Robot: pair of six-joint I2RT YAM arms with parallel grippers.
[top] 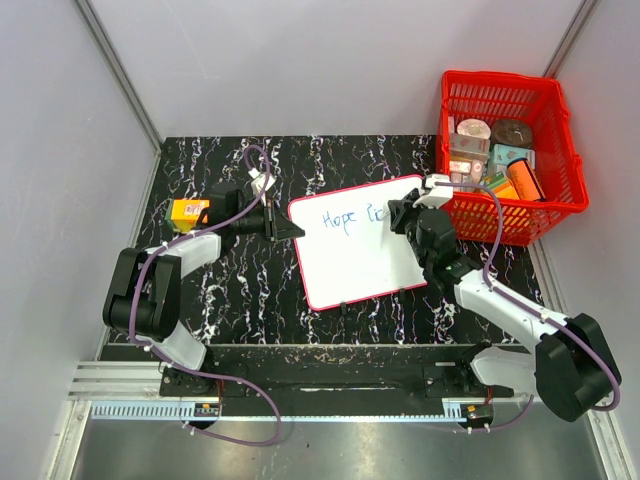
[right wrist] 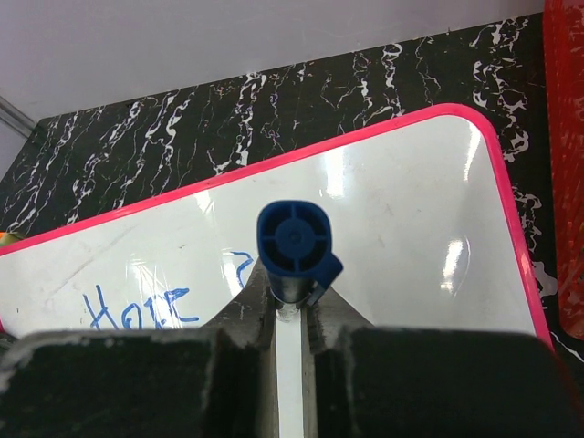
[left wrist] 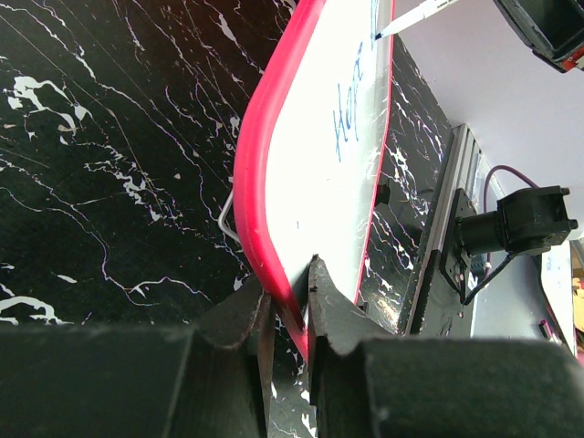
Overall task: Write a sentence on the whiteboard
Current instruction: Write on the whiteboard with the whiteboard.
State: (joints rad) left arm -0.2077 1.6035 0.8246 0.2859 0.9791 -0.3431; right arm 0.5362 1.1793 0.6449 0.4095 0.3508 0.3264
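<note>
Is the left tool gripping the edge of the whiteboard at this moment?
Yes, the left tool is shut on the whiteboard at its pink frame.

sentence (top: 345,218): after "Hope", the strokes run under the right hand (top: 398,216), unreadable.
marker (right wrist: 294,239): from the right wrist only its blue end shows; the tip is hidden.
whiteboard (left wrist: 310,182): cut off by the left wrist view's top edge.
basket (top: 500,80) contents: labels too small to read.
orange box (top: 185,211): print too small to read.
</note>
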